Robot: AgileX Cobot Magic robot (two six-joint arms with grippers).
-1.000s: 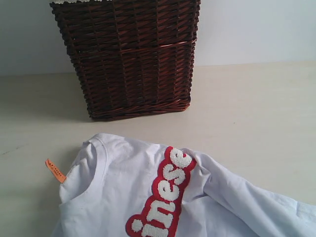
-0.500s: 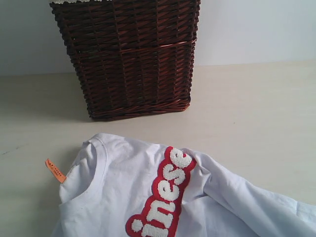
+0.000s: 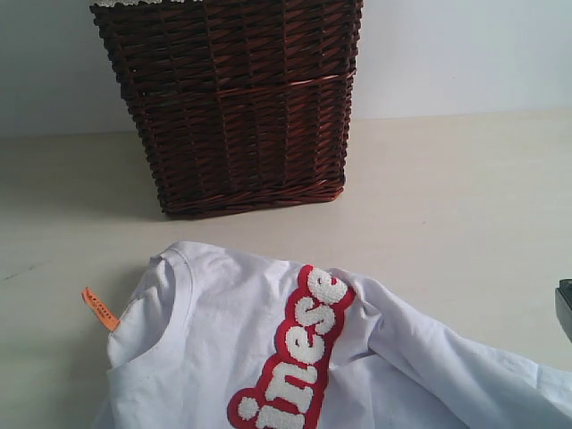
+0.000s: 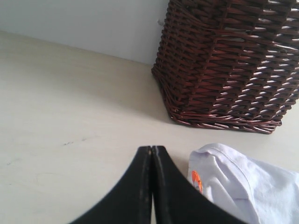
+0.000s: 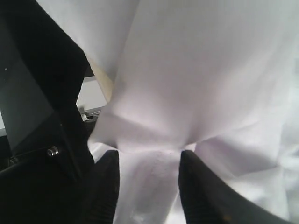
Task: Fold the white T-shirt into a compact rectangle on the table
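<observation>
Looking across the table (image 3: 447,197), we see the white T-shirt (image 3: 206,349) lying rumpled and unfolded on its near part, in front of the dark wicker basket (image 3: 232,107) and apart from it. In the exterior view the ribbed neck sits at the shirt's left. The orange neck tag (image 3: 99,308) sticks out beside it over the bare surface. The fuzzy white letters (image 3: 304,353), outlined in red, run diagonally up the chest. The cloth trails off toward the lower right, where we catch a dark sliver of the right arm at the edge.

The left gripper (image 4: 152,154) points over the bare table with its two black fingers pressed flat together and nothing between them. The shirt's collar and tag lie just beside it. The right gripper (image 5: 148,158) has its fingers (image 5: 105,186) partway apart, with a band of the shirt's cloth still loose between them. The fabric puckers at both tips and fills most of that wrist view.
</observation>
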